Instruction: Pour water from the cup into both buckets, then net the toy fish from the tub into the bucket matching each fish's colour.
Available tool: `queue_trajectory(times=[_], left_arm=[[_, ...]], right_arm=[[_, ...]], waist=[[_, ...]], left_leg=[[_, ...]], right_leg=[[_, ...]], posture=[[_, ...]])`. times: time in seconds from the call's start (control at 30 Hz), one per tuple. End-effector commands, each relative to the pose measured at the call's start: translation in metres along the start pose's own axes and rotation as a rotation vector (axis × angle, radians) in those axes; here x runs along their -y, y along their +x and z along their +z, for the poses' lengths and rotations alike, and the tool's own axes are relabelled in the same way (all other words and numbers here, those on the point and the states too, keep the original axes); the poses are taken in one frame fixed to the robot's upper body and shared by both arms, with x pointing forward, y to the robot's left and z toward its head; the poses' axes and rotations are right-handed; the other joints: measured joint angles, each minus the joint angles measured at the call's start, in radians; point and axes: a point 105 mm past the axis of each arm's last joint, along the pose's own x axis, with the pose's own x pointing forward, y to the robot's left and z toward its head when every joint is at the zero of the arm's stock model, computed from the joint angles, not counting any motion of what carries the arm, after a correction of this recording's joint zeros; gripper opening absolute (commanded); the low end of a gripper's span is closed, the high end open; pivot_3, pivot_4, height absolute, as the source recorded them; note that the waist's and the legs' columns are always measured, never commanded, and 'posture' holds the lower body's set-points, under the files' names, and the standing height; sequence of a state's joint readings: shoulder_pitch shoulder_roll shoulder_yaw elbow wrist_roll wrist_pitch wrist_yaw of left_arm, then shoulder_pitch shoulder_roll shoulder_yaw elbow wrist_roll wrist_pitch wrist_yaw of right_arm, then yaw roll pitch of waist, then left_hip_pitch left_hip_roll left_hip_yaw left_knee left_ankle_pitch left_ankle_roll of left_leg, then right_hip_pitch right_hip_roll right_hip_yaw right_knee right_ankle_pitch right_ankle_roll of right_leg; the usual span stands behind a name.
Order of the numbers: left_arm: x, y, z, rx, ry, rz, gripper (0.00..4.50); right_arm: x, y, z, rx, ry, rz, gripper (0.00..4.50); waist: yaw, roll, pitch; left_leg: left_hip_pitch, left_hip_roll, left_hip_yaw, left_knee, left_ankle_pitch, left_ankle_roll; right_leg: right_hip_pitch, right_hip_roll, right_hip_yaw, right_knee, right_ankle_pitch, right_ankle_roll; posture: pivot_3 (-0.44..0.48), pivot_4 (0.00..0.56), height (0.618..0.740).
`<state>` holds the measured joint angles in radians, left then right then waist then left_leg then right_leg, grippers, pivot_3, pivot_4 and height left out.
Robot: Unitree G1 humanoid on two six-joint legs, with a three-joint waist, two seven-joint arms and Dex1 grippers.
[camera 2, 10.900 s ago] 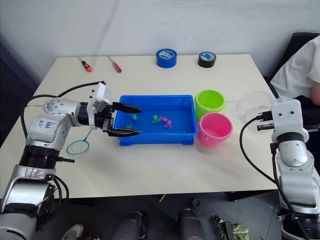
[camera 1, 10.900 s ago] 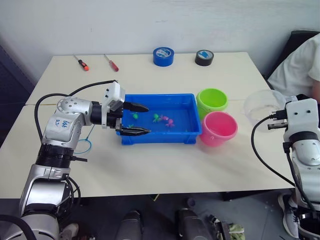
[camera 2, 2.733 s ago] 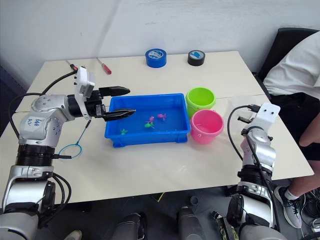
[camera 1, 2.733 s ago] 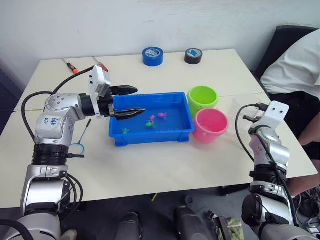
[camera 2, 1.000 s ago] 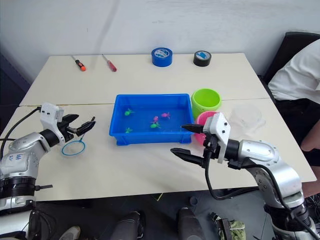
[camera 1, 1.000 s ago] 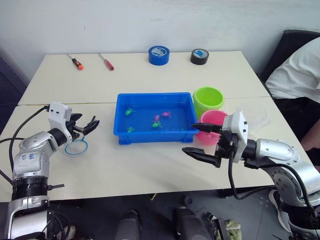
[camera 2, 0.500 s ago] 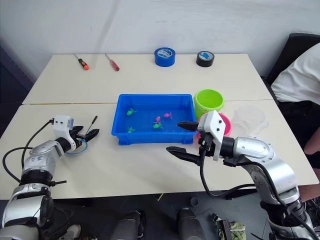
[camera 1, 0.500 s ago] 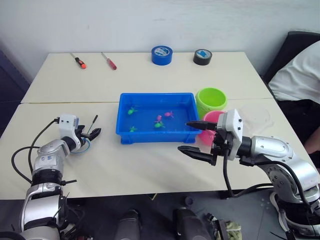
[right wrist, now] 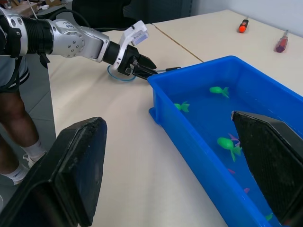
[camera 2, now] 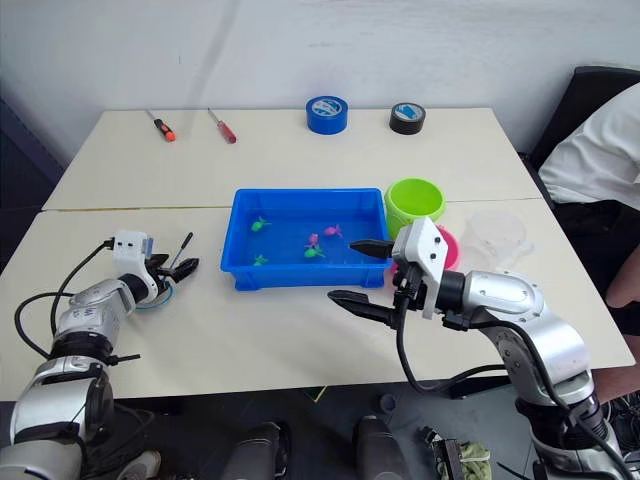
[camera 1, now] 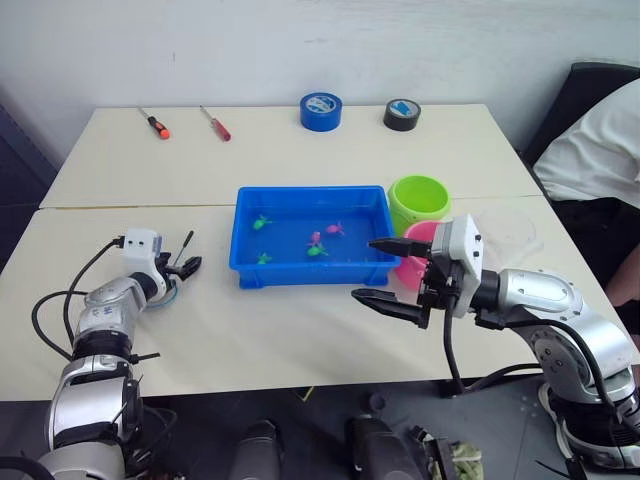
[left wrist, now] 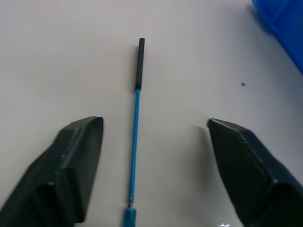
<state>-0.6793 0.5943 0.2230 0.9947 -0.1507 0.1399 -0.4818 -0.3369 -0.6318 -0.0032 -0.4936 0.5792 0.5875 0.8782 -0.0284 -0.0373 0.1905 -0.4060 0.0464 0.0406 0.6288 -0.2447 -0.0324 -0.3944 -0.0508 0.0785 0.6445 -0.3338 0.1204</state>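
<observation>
Looking down from the head views first, we've got the tub (camera 1: 312,235) mid-tabletop (camera 1: 300,150) with a few of the toy fish (camera 1: 318,250) in it, too tiny for us to count properly. The green bucket (camera 1: 420,200) sits just beside the tub's right end, and the pink bucket (camera 1: 413,268) is mostly covered by our right tool (camera 1: 390,270), which hangs spread wide open over the tub's near right corner. The cup (camera 2: 497,232) stands right of the buckets, so clear that it's hard to pick out. Our left tool (camera 1: 183,268) is low on the tabletop, fingers apart, with the net (camera 2: 170,280) under it; we can just see a sliver of blue hoop and the dark handle poking out. Two screwdrivers (camera 1: 155,123), a blue tape roll (camera 1: 320,110) and a black tape roll (camera 1: 402,113) lie along the far edge. A person's white sleeve (camera 1: 590,140) is cut off at the right.

Left wrist view: the net handle runs between the open fingers (left wrist: 71,175), not touched by either, and the hoop is cut off.

Right wrist view: open fingers (right wrist: 71,175) frame the tub, green fish are clear and pink ones are hard to make out.
</observation>
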Motion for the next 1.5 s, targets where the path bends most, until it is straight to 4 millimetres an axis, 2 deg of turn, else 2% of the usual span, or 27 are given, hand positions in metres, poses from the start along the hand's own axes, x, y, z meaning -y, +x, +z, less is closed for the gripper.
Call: queue_trajectory(times=[0.03, 0.17, 0.2, 0.47, 0.6, 0.67, 0.73, 0.8, 0.83, 0.9, 0.93, 1.03, 1.17, 1.23, 1.3, 1.37, 1.5], left_arm=[[0.004, 0.001, -0.015, -0.065, 0.023, -0.015, 1.99], [0.004, 0.001, -0.016, -0.076, 0.034, -0.015, 0.29], [0.003, 0.001, -0.017, -0.076, 0.031, -0.013, 0.08], [0.001, 0.0, -0.013, -0.056, 0.033, -0.009, 0.08], [-0.021, -0.015, 0.023, 0.039, 0.095, 0.029, 0.08], [-0.029, -0.025, 0.041, 0.065, 0.193, 0.028, 0.08], [-0.035, -0.039, 0.082, 0.144, 0.265, 0.006, 0.08], [-0.033, -0.047, 0.105, 0.184, 0.321, -0.019, 0.08], [-0.026, -0.051, 0.125, 0.219, 0.376, -0.056, 0.08], [-0.013, -0.057, 0.151, 0.258, 0.449, -0.122, 0.08], [0.01, -0.06, 0.169, 0.295, 0.505, -0.226, 0.08], [0.066, -0.067, 0.192, 0.341, 0.596, -0.502, 0.08], [0.12, -0.077, 0.179, 0.277, 0.647, -0.811, 0.08], [0.152, -0.078, 0.167, 0.232, 0.682, -0.977, 0.08], [0.177, -0.081, 0.158, 0.204, 0.703, -1.112, 0.08], [0.19, -0.085, 0.152, 0.186, 0.715, -1.205, 0.08], [0.204, -0.086, 0.145, 0.167, 0.746, -1.293, 0.08]], right_arm=[[-0.001, 0.001, 0.009, 0.032, -0.039, 0.006, 4.5], [-0.001, 0.001, 0.008, 0.031, -0.038, 0.001, 4.5], [-0.001, 0.0, 0.008, 0.031, -0.037, 0.0, 4.5], [0.0, 0.001, 0.009, 0.038, -0.043, -0.007, 4.5], [0.003, 0.0, 0.01, 0.045, -0.048, -0.018, 4.5], [0.005, -0.001, 0.01, 0.046, -0.049, -0.025, 4.5], [0.008, -0.002, 0.011, 0.045, -0.045, -0.029, 4.5], [0.009, -0.003, 0.011, 0.043, -0.043, -0.03, 4.5], [0.01, -0.003, 0.011, 0.042, -0.041, -0.029, 4.5], [0.012, -0.003, 0.011, 0.039, -0.037, -0.028, 4.5], [0.014, -0.003, 0.013, 0.038, -0.039, -0.029, 4.5], [0.02, -0.003, 0.015, 0.033, -0.043, -0.038, 4.5], [0.031, -0.001, 0.018, 0.003, -0.036, -0.077, 4.5], [0.034, 0.001, 0.02, -0.005, -0.023, -0.081, 4.5], [0.036, 0.001, 0.02, -0.021, -0.019, -0.087, 4.5], [0.036, 0.001, 0.018, -0.047, -0.012, -0.086, 4.5], [0.035, 0.001, 0.017, -0.077, 0.003, -0.072, 4.5]], waist=[[0.001, 0.0, 0.0], [0.003, 0.0, 0.0], [0.003, 0.0, 0.0], [0.003, 0.0, 0.0], [0.0, 0.0, 0.0], [-0.005, -0.001, 0.0], [-0.006, -0.002, 0.001], [-0.002, -0.002, 0.001], [-0.001, -0.002, 0.001], [0.004, -0.002, 0.001], [0.006, -0.002, 0.001], [0.01, -0.002, 0.001], [-0.001, -0.002, 0.001], [-0.005, -0.002, 0.002], [-0.003, -0.001, 0.002], [-0.002, 0.0, 0.002], [-0.005, 0.0, 0.003]], left_leg=[[0.0, 0.0, 0.0, 0.0, 0.0, 0.0], [0.0, -0.001, 0.0, 0.0, 0.0, 0.0], [0.0, -0.001, 0.0, 0.0, 0.0, 0.0], [0.0, -0.002, 0.0, 0.0, 0.0, 0.0], [0.0, -0.001, 0.0, 0.0, 0.0, 0.0], [-0.001, -0.001, 0.0, 0.0, 0.0, 0.0], [-0.001, 0.0, 0.0, -0.001, 0.0, -0.001], [-0.002, 0.001, -0.001, -0.001, 0.0, -0.002], [-0.002, 0.001, -0.001, -0.001, 0.0, -0.002], [-0.002, 0.0, -0.001, -0.001, 0.0, -0.002], [-0.002, -0.001, -0.002, -0.001, 0.0, -0.002], [-0.003, -0.004, -0.001, -0.001, 0.001, 0.0], [-0.004, -0.005, 0.0, -0.001, 0.0, 0.002], [-0.004, -0.004, 0.0, -0.001, 0.0, 0.002], [-0.004, -0.002, 0.0, -0.001, 0.001, 0.001], [-0.004, -0.002, 0.0, 0.0, 0.001, 0.0], [-0.004, 0.001, 0.0, 0.0, 0.001, 0.0]], right_leg=[[0.0, 0.0, 0.0, 0.0, 0.0, 0.0], [0.0, -0.002, -0.001, -0.001, 0.0, 0.0], [0.001, -0.002, -0.001, -0.001, 0.0, 0.0], [0.001, -0.007, -0.003, -0.001, 0.0, 0.0], [0.001, -0.007, -0.004, -0.001, 0.0, 0.0], [0.001, -0.007, -0.004, -0.001, 0.0, 0.0], [0.0, -0.006, -0.004, -0.001, 0.0, 0.0], [-0.001, -0.006, -0.005, 0.0, -0.001, -0.001], [-0.001, -0.006, -0.006, 0.0, -0.001, -0.002], [0.0, -0.007, -0.007, 0.0, -0.001, -0.003], [0.001, -0.007, -0.008, -0.001, -0.002, -0.003], [0.001, -0.009, -0.014, -0.002, -0.002, -0.003], [0.001, -0.012, -0.018, -0.002, -0.002, -0.003], [0.0, -0.011, -0.018, -0.002, -0.002, -0.003], [-0.001, -0.007, -0.018, -0.001, -0.002, -0.003], [-0.001, -0.004, -0.018, 0.0, -0.002, -0.004], [-0.002, 0.001, -0.016, 0.001, -0.002, -0.004]], posture=[[0.0, 0.15, 0.734], [0.0, 0.15, 0.734], [0.0, 0.15, 0.734], [0.0, 0.15, 0.734], [0.0, 0.15, 0.734], [0.0, 0.15, 0.734], [0.0, 0.15, 0.734], [0.0, 0.15, 0.734], [0.0, 0.15, 0.734], [0.0, 0.15, 0.734], [0.0, 0.15, 0.734], [0.0, 0.15, 0.734], [0.0, 0.15, 0.734], [0.0, 0.15, 0.734], [0.0, 0.15, 0.734], [0.0, 0.15, 0.734], [0.0, 0.15, 0.734]])
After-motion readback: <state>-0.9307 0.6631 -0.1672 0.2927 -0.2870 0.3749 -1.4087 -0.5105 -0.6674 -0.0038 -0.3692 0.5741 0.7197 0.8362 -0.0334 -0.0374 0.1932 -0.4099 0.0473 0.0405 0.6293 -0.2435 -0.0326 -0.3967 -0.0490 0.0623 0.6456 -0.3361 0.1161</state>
